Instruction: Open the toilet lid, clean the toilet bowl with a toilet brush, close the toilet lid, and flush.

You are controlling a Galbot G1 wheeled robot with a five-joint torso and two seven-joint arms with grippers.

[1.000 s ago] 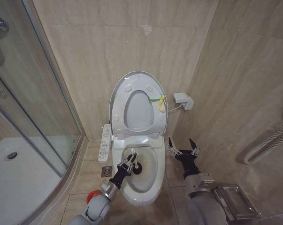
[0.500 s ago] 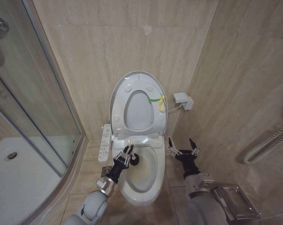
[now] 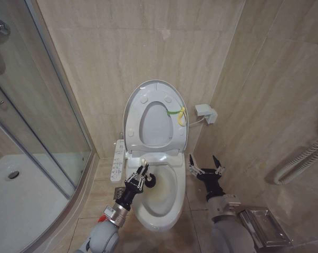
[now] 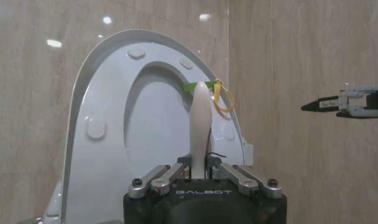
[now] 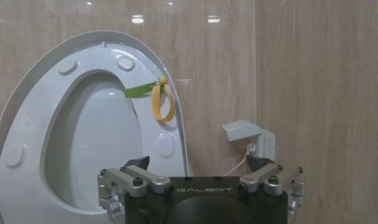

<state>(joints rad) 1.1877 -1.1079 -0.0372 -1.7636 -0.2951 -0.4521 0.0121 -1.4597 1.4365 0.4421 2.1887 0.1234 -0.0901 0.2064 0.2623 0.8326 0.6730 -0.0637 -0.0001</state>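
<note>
Standing upright against the beige tiled wall, the toilet lid (image 3: 154, 118) is a glossy white plastic oval with the seat ring raised flat against it, small round bumpers showing near its rim and a yellow-green strap (image 3: 175, 112) looped at its right edge. Below it the toilet bowl (image 3: 164, 203) is smooth white ceramic, elongated, with yellow-brown staining down its inner wall and a narrow white button panel (image 3: 117, 160) along its left side. The left gripper (image 3: 138, 179) hangs over the bowl's left rear rim, its metal fingers clamped together on the toilet brush (image 3: 148, 176), whose dark head sits just inside the bowl and whose thin white handle points up toward the lid. From the left wrist camera the handle (image 4: 201, 126) rises as a pale tapered stick between the closed fingers, and "GALBOT" is printed in white on the black gripper body; the same word shows on the right gripper's body in the right wrist view. The right gripper (image 3: 205, 167) hovers beside the bowl's right side, well apart from it, fingers spread wide and holding nothing. The right wrist view gives the clearest look at a small white wall box (image 5: 248, 134) with a cord beside the lid. A curved glass shower enclosure (image 3: 37, 121) stands to the left.
</note>
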